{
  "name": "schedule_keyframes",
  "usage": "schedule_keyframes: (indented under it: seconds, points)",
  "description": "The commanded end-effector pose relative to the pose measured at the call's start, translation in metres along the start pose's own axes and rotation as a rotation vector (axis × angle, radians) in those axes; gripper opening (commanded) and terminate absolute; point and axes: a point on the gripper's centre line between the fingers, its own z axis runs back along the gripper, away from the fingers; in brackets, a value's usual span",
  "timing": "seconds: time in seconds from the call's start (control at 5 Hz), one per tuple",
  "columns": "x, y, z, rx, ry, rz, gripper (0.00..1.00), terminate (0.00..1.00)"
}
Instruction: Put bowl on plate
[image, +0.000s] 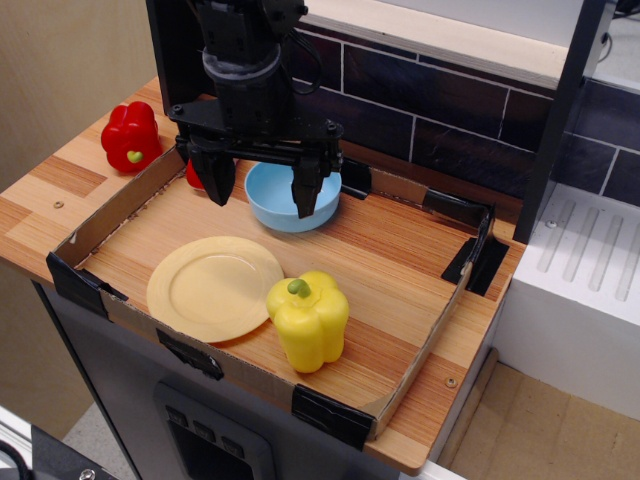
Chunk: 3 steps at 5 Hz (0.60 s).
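The light-blue bowl (285, 197) sits upright on the wooden surface at the back of the cardboard-walled area. The pale-yellow plate (213, 286) lies flat at the front left, apart from the bowl. My gripper (262, 190) hangs above the bowl's left part with its two dark fingers spread wide; the left fingertip (221, 185) is outside the bowl's left rim and the right fingertip (305, 197) stands in front of the bowl's middle. It holds nothing. Whether a finger touches the bowl cannot be told.
A yellow bell pepper (309, 318) stands just right of the plate, touching its rim. A red bell pepper (131, 136) sits outside the cardboard wall (110, 215) at the back left. A small red object (194, 176) peeks out behind my left finger. A white appliance (585, 290) stands right.
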Motion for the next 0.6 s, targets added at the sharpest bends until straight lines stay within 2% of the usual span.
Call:
schedule_keyframes:
  seconds: [0.0,0.2,0.4]
  points:
    - [0.000,0.000,0.000,0.000,0.000,0.000,1.00,0.00]
    - [0.013,0.017,-0.015,-0.022,-0.065,0.255,1.00,0.00]
    - [0.023,0.032,-0.027,-0.017,-0.065,0.498,1.00,0.00]
